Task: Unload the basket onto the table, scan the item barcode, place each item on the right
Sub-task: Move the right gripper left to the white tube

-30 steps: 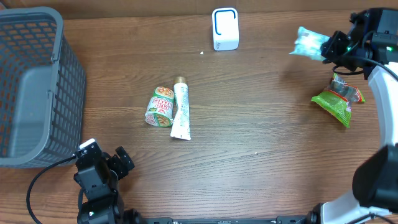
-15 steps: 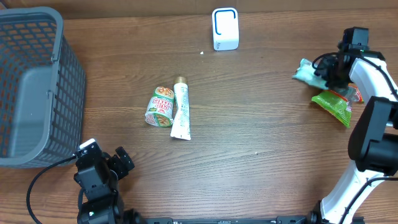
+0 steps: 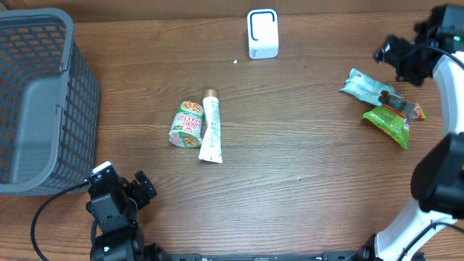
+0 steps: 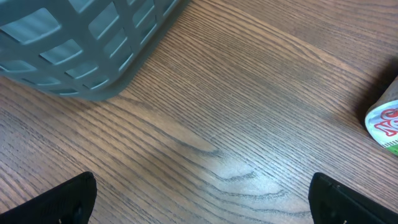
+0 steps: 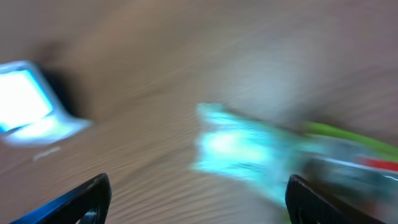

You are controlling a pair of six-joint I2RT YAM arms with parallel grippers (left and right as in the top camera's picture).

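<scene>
A teal packet (image 3: pixel 367 85) lies on the table at the far right, its end overlapping a green packet (image 3: pixel 388 122). My right gripper (image 3: pixel 391 56) hovers just behind them, open and empty. The right wrist view is blurred: the teal packet (image 5: pixel 242 152) shows ahead of the wide-apart jaws of the right gripper (image 5: pixel 199 199), with the green packet (image 5: pixel 348 134) to its right. The white scanner (image 3: pixel 262 33) stands at the back centre and appears as the scanner (image 5: pixel 25 102) at the left. My left gripper (image 3: pixel 123 194) rests open at the front left, over bare wood (image 4: pixel 199 199).
A noodle cup (image 3: pixel 187 124) and a white tube (image 3: pixel 211 127) lie side by side mid-table; the cup's edge (image 4: pixel 385 121) shows in the left wrist view. A grey mesh basket (image 3: pixel 72 87) fills the left side, its corner (image 4: pixel 93 50) close to the left gripper.
The right gripper opened and let go of the teal packet, which now lies on the table by the green packet. The gripper has drawn up and back from it. The left arm is still.
</scene>
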